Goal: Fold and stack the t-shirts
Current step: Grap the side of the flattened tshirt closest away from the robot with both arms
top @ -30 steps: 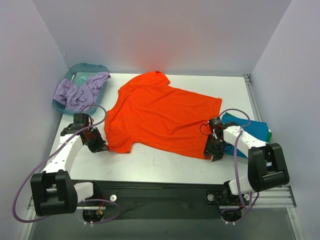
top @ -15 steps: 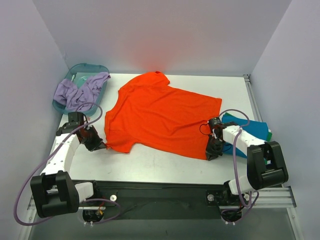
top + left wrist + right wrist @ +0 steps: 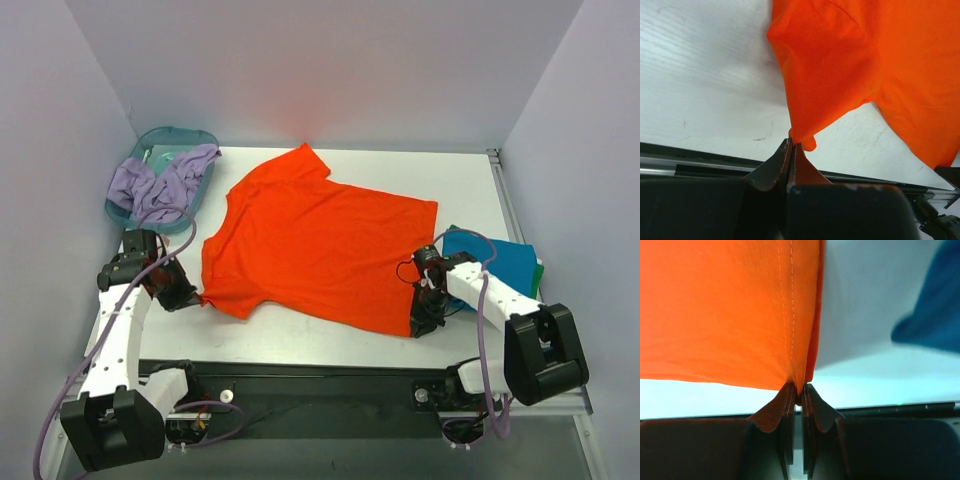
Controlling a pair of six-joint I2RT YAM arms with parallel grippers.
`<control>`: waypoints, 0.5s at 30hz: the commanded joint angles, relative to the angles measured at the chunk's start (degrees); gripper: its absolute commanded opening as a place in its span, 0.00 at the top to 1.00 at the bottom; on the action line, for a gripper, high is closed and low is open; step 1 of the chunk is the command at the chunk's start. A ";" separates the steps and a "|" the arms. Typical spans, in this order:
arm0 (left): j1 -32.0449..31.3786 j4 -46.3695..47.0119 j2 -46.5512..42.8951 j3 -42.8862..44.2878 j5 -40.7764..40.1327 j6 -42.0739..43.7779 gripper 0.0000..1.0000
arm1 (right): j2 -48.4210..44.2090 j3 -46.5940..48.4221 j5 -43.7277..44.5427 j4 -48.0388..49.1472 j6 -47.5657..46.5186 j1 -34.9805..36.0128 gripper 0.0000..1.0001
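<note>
An orange-red t-shirt [image 3: 315, 240] lies spread flat across the middle of the table, neck toward the left and hem toward the right. My left gripper [image 3: 196, 299] is shut on the tip of its near sleeve [image 3: 799, 141]. My right gripper [image 3: 417, 328] is shut on the near corner of the hem [image 3: 801, 382]. The sleeve rises to the left jaws. At the right lies a folded teal-blue t-shirt [image 3: 495, 262] with a green one [image 3: 539, 268] peeking out under it, just beyond my right arm.
A translucent teal basin [image 3: 150, 215] stands at the back left with lilac cloth [image 3: 160, 180] hanging over its rim. The table's near edge and black rail [image 3: 320, 375] run just below both grippers. Walls close in the left, back and right.
My right gripper has closed on the hem corner. Both arms have dragged the orange-red t-shirt to the left and toward the near edge, and the left gripper has moved left with the sleeve.
</note>
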 commanded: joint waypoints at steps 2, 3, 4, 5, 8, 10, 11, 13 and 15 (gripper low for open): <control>0.35 -6.26 -3.15 1.52 -4.24 2.34 1.00 | -3.90 0.03 -2.14 -9.12 0.76 0.98 1.00; 0.35 -6.70 -3.32 1.69 -4.60 2.43 1.00 | -4.08 0.47 -2.24 -9.83 0.76 1.16 1.00; 0.35 -7.49 -3.94 1.96 -5.30 2.51 1.00 | -4.43 0.56 -2.41 -11.23 0.58 1.24 1.00; 0.26 -7.85 -4.20 2.05 -5.56 2.77 1.00 | -4.52 0.65 -2.59 -11.76 0.41 1.42 1.00; -0.62 -7.42 -4.29 3.01 -6.18 3.57 1.00 | -4.87 1.00 -3.55 -12.82 0.32 1.33 1.00; -1.06 -6.36 -3.16 3.45 -5.57 3.83 1.00 | -4.96 1.70 -3.38 -12.91 0.41 1.33 1.00; -1.32 -5.92 -2.63 4.06 -5.31 3.92 1.00 | -4.79 2.14 -3.29 -12.91 0.49 1.33 1.00; -2.20 -4.26 -0.70 4.86 -4.34 3.75 1.00 | -3.92 3.11 -3.03 -13.00 0.67 1.33 1.00; -3.86 -2.07 1.23 6.61 -3.90 3.39 1.00 | -2.86 4.95 -2.94 -12.91 0.76 1.33 1.00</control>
